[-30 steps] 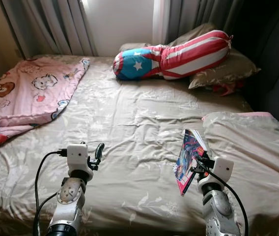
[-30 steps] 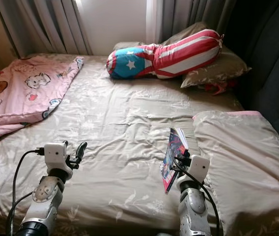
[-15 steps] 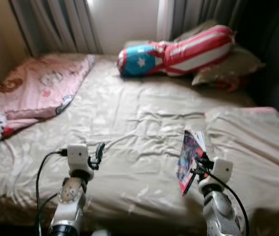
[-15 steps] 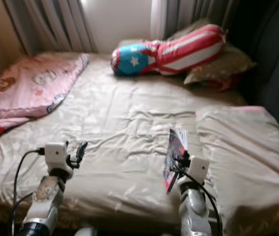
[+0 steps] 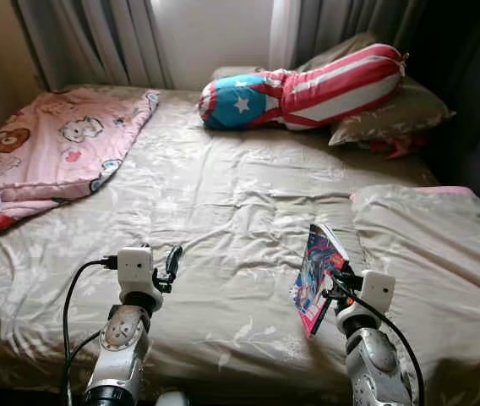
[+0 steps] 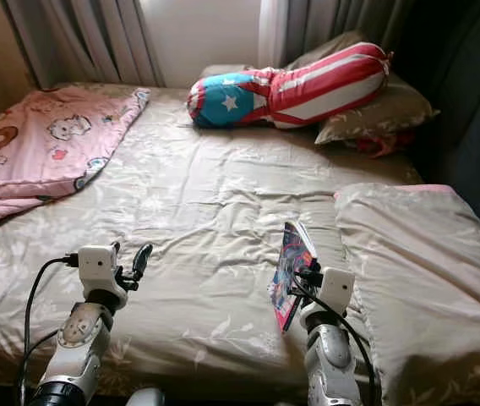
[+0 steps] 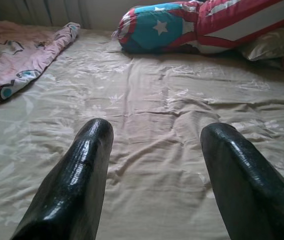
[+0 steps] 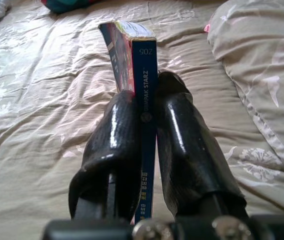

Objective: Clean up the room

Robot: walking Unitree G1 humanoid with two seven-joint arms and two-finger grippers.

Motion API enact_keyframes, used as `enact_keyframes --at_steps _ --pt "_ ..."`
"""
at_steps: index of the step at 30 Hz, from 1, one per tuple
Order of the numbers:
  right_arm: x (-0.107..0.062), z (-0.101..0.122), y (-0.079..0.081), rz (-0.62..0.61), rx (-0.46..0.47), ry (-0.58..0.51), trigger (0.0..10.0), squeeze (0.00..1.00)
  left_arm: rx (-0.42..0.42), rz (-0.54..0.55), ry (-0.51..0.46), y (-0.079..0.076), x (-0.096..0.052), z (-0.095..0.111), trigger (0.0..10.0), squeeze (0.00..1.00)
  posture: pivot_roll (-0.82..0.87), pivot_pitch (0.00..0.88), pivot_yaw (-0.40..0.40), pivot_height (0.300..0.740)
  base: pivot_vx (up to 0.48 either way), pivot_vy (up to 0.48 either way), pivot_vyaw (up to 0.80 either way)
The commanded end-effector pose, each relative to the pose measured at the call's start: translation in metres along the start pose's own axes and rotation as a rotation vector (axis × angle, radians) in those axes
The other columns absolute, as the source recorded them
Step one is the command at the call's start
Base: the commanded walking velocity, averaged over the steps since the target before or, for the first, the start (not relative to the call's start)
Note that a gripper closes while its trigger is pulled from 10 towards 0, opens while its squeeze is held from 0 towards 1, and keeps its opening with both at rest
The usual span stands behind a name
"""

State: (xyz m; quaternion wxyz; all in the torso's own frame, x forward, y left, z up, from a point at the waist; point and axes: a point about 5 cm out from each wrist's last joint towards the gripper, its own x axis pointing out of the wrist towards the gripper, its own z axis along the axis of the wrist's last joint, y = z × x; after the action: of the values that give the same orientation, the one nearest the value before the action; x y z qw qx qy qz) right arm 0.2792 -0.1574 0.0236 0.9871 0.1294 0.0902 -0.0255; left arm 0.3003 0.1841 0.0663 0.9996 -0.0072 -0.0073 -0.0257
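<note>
While the right gripper (image 8: 144, 125) pinched the book (image 5: 318, 275) by its spine, jaws pressed flat on either cover, the volume stood nearly upright above the bed (image 5: 223, 203), its loose pages fanning at the top. That grip looked thin to me: only the lower part of the spine sat between the fingers (image 8: 117, 135), so I judged any quick swing of the arm could lever the book out sideways. Carrying it slowly, spine kept vertical, seemed the sound way to bring it off the bed to wherever books belong.

The left gripper (image 7: 154, 150) hung over the mattress with its jaws spread wide and nothing between them, free to steady the book from below if it began to slip.

Beyond the arms lay a folded beige cover (image 5: 426, 245) just beside the book, a pink cartoon blanket (image 5: 54, 152) bunched at the far left, and a star-and-stripe bolster (image 5: 308, 89) against the pillows (image 5: 388, 114) by the curtains (image 5: 96, 38).
</note>
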Motion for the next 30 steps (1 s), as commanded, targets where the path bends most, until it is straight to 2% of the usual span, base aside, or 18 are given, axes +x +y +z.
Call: enact_keyframes --at_steps 1,30 --pt "0.0029 0.0084 0.0022 0.009 0.005 -0.046 10.0 0.0 0.007 -0.004 -0.006 -0.0005 0.0022 0.0041 10.0 0.0 -0.04 0.0 -0.025 0.645 0.0 0.0 0.0" --pt "0.0044 0.0066 0.0045 0.027 0.001 -0.032 10.0 0.0 0.006 -0.014 -0.01 -0.0033 0.0029 0.0053 10.0 0.0 -0.03 0.0 -0.021 0.645 0.0 0.0 0.0"
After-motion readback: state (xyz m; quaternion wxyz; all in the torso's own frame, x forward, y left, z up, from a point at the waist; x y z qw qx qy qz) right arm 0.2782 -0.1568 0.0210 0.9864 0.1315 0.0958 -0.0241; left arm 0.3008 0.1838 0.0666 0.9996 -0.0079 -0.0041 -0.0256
